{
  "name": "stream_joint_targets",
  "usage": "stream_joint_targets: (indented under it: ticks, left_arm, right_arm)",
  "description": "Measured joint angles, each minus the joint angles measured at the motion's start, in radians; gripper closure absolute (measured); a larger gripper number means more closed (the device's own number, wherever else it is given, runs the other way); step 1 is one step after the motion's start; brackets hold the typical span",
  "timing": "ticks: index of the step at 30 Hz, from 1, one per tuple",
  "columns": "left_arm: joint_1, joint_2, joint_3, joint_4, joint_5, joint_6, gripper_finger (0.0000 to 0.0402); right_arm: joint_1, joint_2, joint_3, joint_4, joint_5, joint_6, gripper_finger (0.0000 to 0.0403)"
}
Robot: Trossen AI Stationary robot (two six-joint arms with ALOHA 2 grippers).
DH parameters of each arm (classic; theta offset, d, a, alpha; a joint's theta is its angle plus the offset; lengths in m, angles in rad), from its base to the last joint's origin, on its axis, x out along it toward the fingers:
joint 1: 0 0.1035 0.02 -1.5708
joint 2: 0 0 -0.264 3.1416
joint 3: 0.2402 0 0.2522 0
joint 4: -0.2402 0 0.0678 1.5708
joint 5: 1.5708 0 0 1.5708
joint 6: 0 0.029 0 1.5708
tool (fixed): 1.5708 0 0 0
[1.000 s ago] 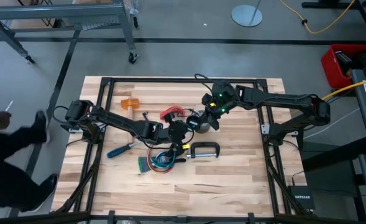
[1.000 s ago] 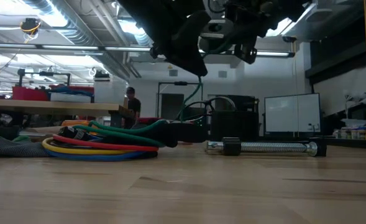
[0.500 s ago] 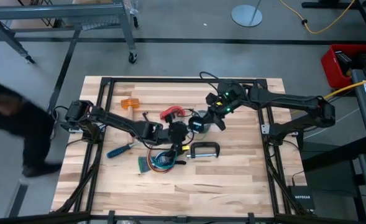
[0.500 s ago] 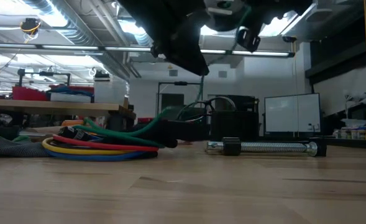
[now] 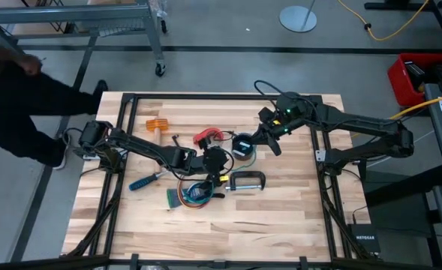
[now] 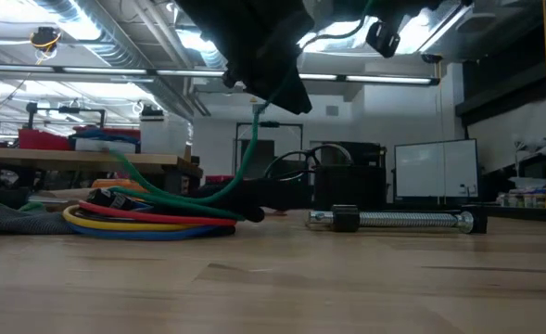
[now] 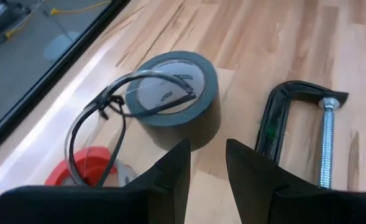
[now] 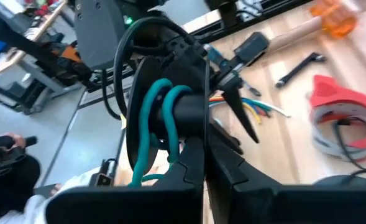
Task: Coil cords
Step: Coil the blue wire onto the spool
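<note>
The multicoloured cord bundle [image 5: 193, 195] [image 6: 143, 218] lies coiled on the table near its middle. One green cord [image 6: 247, 148] rises out of it toward my right gripper [image 5: 267, 141] [image 8: 198, 146], which hangs shut above the tape roll's right side. My left gripper [image 5: 225, 157] [image 7: 207, 155] stands open beside the bundle with nothing between its fingers. Whether the green cord touches it, I cannot tell. A thin dark cord [image 7: 102, 118] loops from the red piece [image 5: 205, 137] onto the tape roll [image 7: 176, 93]. My right gripper is shut on the green cord, which bends in two loops [image 8: 164, 118] right at the fingertips. The fingers themselves hide the exact pinch. They slant down toward the table's left. From there the cord runs down to the bundle, its lower end among the coils.
A C-clamp [image 5: 247, 180] [image 6: 393, 220] lies right of the bundle. A blue-handled tool [image 5: 142, 181] and an orange piece [image 5: 155, 125] lie to the left. A person [image 5: 18, 97] walks past the table's far left corner. Bare wood lies along the near edge.
My right gripper has risen and drawn back toward the table's right edge, staying shut. The green cord has come up with it: its free stretch now stands steeply above the bundle, while the coils stay on the table. The person beside the table has walked along its left side.
</note>
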Motion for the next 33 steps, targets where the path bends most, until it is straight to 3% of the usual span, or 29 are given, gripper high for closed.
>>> stream_joint_targets:
  ticks: [12, 29, 33]
  left_arm:
    - [0.042, 0.000, 0.000, -0.046, -0.033, -0.250, 0.0306]
    - [0.118, 0.000, 0.000, 0.059, -0.066, -0.226, 0.0306]
    - [0.129, 0.000, 0.000, 0.119, 0.010, -0.203, 0.0306]
  right_arm:
    - [0.000, -0.047, 0.000, -0.153, 0.157, -0.027, 0.0401]
    - [0.000, -0.047, -0.001, -0.255, 0.278, -0.052, 0.0401]
    - [0.000, -0.047, -0.001, -0.265, 0.288, -0.052, 0.0401]
